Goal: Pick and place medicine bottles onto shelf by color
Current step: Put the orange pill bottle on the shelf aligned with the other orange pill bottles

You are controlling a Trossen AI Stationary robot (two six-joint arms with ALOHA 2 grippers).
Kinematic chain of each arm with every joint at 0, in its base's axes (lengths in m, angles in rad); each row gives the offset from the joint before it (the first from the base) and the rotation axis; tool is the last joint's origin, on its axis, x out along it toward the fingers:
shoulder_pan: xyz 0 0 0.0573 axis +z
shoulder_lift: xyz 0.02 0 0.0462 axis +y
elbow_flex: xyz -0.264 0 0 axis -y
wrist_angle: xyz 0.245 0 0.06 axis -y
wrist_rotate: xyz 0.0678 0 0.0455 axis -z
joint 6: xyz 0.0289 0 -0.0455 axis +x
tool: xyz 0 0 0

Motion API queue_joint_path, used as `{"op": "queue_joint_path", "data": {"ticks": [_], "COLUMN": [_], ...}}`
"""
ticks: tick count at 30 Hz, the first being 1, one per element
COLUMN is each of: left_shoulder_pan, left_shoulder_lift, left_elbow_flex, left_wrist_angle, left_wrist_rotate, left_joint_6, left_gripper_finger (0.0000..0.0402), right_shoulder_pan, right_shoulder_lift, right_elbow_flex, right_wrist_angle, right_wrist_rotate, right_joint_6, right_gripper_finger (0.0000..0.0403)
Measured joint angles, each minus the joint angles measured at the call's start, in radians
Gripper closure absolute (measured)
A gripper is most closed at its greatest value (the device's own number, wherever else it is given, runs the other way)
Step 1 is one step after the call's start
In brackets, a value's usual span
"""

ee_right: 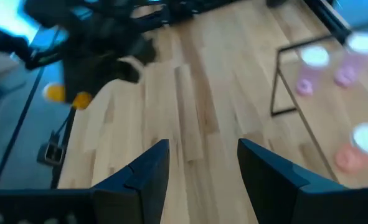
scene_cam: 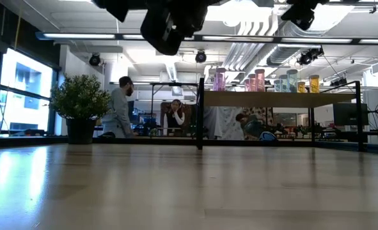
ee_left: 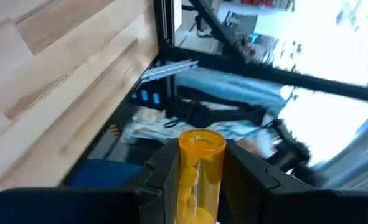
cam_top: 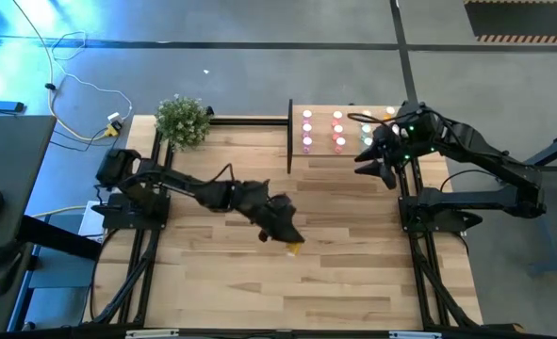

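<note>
Orange bottle [ee_left: 200, 171] clamped in left end effector [ee_left: 199, 180] over table [cam_top: 221, 282].

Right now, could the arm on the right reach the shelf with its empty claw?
Probably yes. The right gripper hangs open and empty beside the shelf, with nothing between them. The left gripper, shut on an orange bottle, is far off over mid-table.

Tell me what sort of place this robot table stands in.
Probably an open industrial-style lab or shared workspace. The low view shows exposed ceiling ducts and strip lights, and people at desks behind the table. The high view shows a bare concrete floor with loose cables trailing across it.
</note>
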Motion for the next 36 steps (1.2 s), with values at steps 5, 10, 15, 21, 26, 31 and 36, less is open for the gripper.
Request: {"op": "queue_joint_path", "data": {"ticks": [5,10,15,21,26,31,36], "left_shoulder_pan": [0.064,0.105,0.136,0.18,0.212,0.231,0.237], "left_shoulder_lift": [0.0,0.0,0.0,0.0,0.0,0.0,0.0], "left_elbow_flex": [0.0,0.0,0.0,0.0,0.0,0.0,0.0], "left_wrist_angle": [0.047,0.091,0.13,0.153,0.17,0.202,0.225], "left_wrist_rotate": [0.025,0.053,0.062,0.052,0.007,-0.059,-0.097], "left_joint_6": [-0.164,-0.336,-0.518,-0.646,-0.724,-0.745,-0.741], "left_gripper_finger": [0.0309,0.0309,0.0309,0.0309,0.0309,0.0309,0.0309], "right_shoulder_pan": [0.011,0.067,0.152,0.231,0.276,0.313,0.355], "right_shoulder_lift": [0.0,0.0,0.001,0.002,0.021,0.096,0.172], "right_elbow_flex": [0.0,0.0,0.0,0.0,0.0,0.0,0.0], "right_wrist_angle": [0.029,0.11,0.235,0.371,0.45,0.455,0.456], "right_wrist_rotate": [-0.059,-0.052,-0.049,0.002,0.014,0.014,0.003], "right_joint_6": [-0.153,-0.28,-0.392,-0.416,-0.497,-0.572,-0.614], "right_gripper_finger": [0.0222,0.0222,0.0221,0.0208,0.0187,0.0183,0.0183]}}
